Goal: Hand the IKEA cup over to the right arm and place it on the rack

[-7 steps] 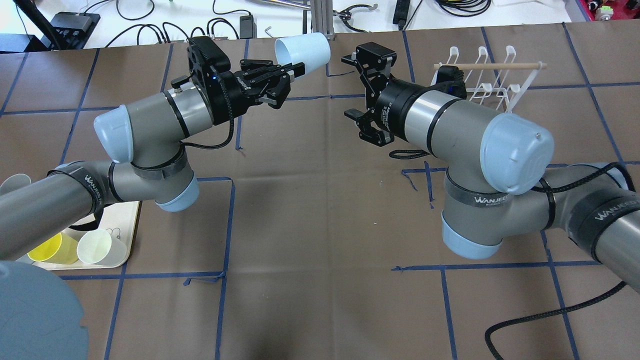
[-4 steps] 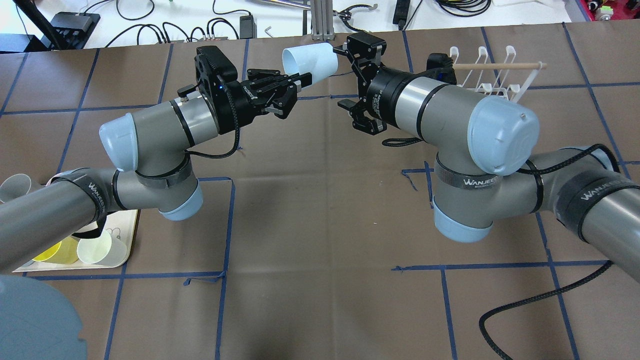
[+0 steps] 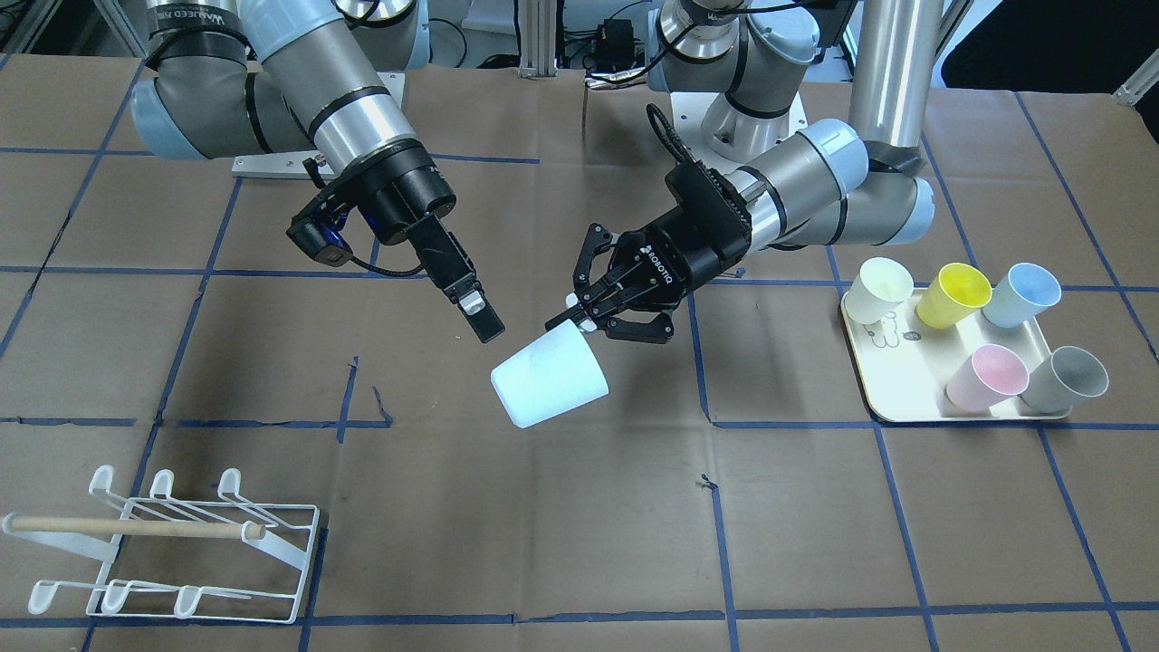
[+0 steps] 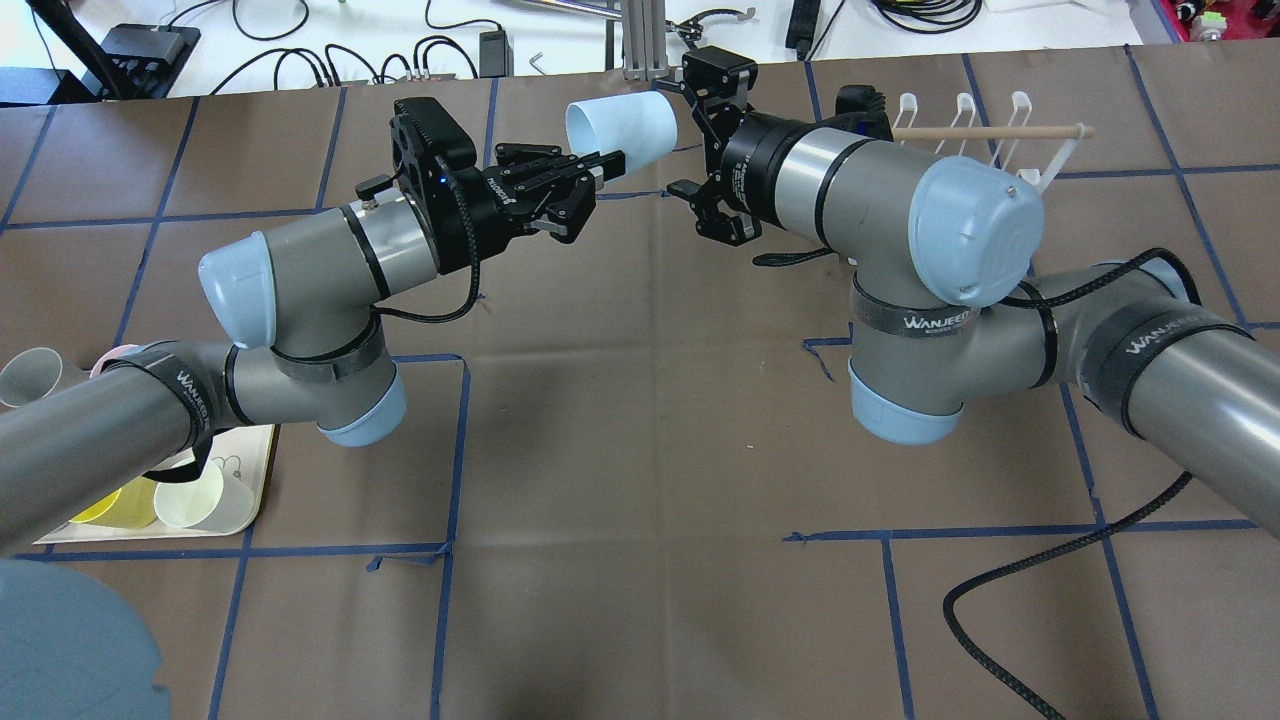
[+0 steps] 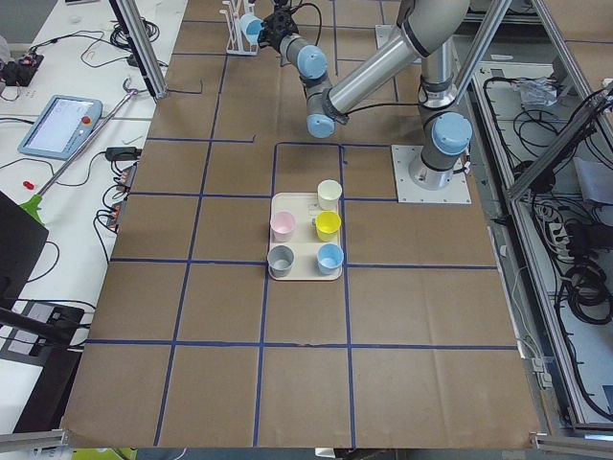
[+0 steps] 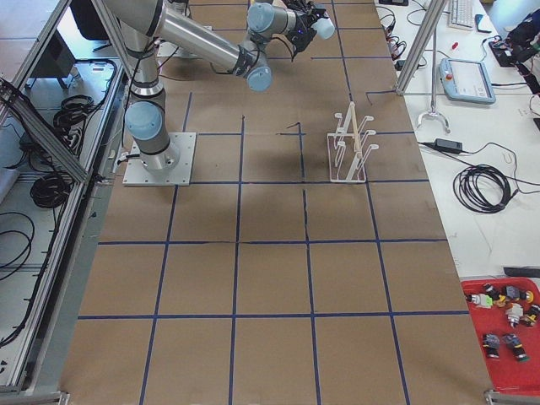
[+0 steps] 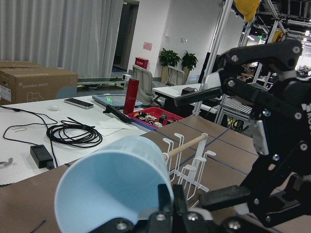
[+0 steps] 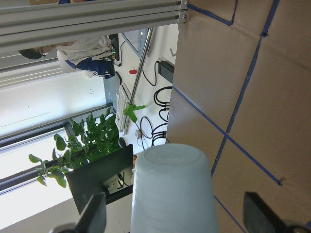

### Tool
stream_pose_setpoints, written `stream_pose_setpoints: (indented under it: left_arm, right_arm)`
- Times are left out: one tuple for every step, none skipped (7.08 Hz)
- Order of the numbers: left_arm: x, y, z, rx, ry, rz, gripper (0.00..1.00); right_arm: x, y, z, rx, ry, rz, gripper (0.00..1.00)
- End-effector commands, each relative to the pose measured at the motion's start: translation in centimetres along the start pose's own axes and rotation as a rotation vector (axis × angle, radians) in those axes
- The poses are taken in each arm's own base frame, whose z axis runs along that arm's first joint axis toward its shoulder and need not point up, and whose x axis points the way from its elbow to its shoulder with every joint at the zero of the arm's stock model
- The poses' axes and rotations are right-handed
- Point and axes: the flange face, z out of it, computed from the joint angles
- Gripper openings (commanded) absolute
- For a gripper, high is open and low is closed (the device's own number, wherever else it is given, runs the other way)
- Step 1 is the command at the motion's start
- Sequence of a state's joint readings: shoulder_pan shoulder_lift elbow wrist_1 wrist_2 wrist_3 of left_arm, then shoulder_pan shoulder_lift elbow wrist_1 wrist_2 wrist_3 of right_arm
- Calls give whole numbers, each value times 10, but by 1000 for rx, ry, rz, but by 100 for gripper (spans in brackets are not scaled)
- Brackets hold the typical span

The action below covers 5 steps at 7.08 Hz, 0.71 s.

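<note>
My left gripper [image 4: 603, 163] is clenched on the rim of the pale blue cup [image 4: 622, 124] and holds it on its side above the brown-papered table [image 4: 640, 450], base pointing toward my right arm [image 4: 870, 200]. My right gripper [image 4: 695, 135] is spread wide, its fingers still just short of the cup's base. The white wire rack [image 3: 136, 526] stands on the table beyond my right arm, well apart from the cup.
</note>
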State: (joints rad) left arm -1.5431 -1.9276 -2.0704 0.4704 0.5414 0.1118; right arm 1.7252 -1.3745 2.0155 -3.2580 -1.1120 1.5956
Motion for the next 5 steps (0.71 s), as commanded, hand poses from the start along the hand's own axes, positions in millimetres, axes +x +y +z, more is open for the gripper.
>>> stream_pose_setpoints:
  left_arm:
    - [-1,0,0,1,-1,-1,7]
    - [0,0,0,0,0,1,7]
    - [-1,-1,0,1,-1,1,7]
    - [-1,-1,0,2,-2,0,7]
    - [-1,-1,0,1,0,2,8]
  right_arm:
    - [7,-5,10,5,19,9,99]
    - [2,-6,14,2,15,5,99]
    - [-2,-4,23,-4,13,0,99]
    - [-3,-3,27,-8,17,-1,99]
    - [-3,-3,29,-8,18,-1,99]
